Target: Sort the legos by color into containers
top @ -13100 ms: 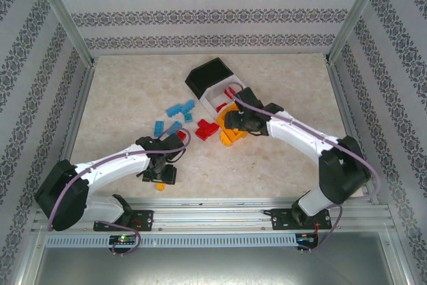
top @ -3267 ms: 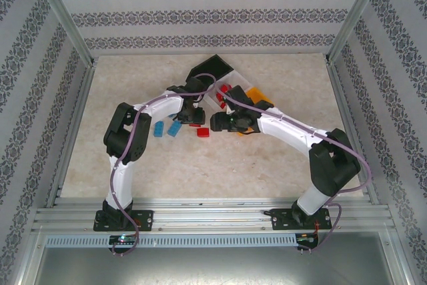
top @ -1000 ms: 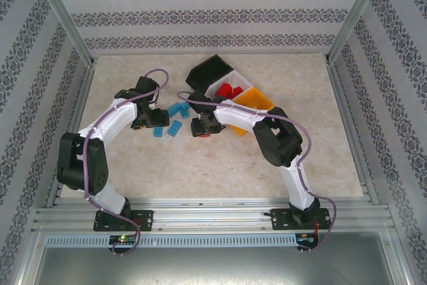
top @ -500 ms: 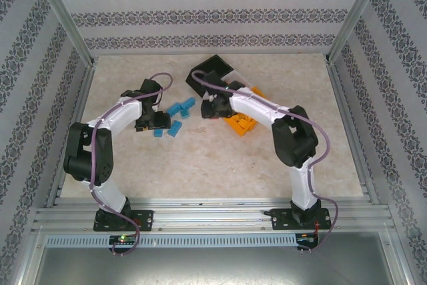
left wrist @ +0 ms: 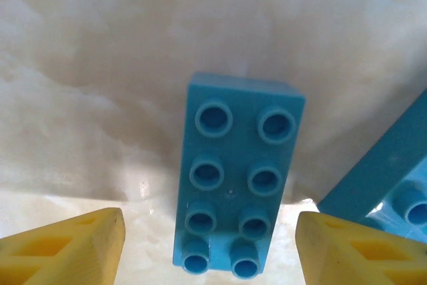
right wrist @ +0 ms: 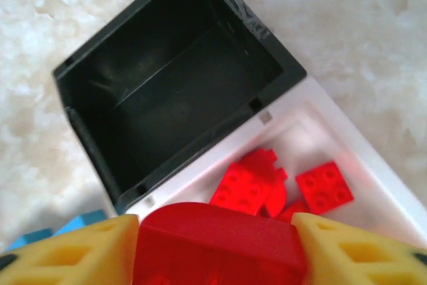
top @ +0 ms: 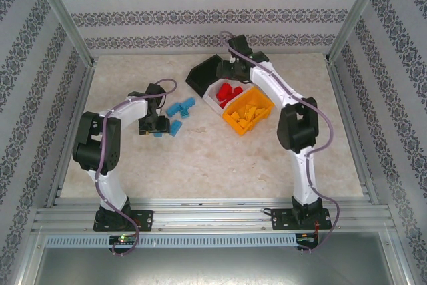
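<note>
So, the R arm is the news. A sec ago it was low on the surface (top: 220,165) beside the last loose red piece. Now the right pincer (top: 229,69) is up over the far bins w/ a red brick (right wrist: 217,241) wedged between both tips, touching each side. It hangs over the seam between the black bin (right wrist: 180,71), which is empty, and the white bin (right wrist: 303,121), where other red legos (right wrist: 250,188) already lie. My read: one drop into white and red is done, but it needs a nudge toward white first, since black is right there.

The left pincer (top: 152,126) has barely shifted in that sec. It's down at the surface, tips wide, straddling a blue brick (left wrist: 237,185) lying studs-up, w/ a gap on each side. No grip yet.

Vs approx 13 s back: red and yellow pieces were strewn by the bins then. Now the yellow legos (top: 250,113) sit in the orange bin (top: 235,127) and no red is left loose. Only the blue legos (top: 179,108) remain on the surface, prob. bound for black.
</note>
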`<action>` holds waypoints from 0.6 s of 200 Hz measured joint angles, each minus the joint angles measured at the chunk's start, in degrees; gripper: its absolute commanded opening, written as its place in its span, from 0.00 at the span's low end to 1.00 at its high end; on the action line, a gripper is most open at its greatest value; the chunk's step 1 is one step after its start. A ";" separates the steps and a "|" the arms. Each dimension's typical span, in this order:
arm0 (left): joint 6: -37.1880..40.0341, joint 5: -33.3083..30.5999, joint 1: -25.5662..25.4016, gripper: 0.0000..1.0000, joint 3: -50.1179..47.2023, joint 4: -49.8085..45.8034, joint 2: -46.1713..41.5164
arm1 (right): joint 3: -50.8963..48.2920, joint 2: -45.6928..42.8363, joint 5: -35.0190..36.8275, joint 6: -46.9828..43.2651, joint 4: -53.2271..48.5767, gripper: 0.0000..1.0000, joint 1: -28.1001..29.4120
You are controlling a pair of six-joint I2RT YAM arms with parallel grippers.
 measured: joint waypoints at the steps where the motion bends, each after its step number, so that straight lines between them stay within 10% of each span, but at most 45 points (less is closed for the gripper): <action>1: 0.00 -0.02 0.00 0.67 0.00 -0.02 0.02 | 0.46 0.48 -0.04 -0.22 -0.07 0.67 -0.11; 120: 0.24 1.49 0.00 0.37 0.28 1.33 1.51 | -22.10 -5.09 -3.63 0.26 8.07 0.70 -0.72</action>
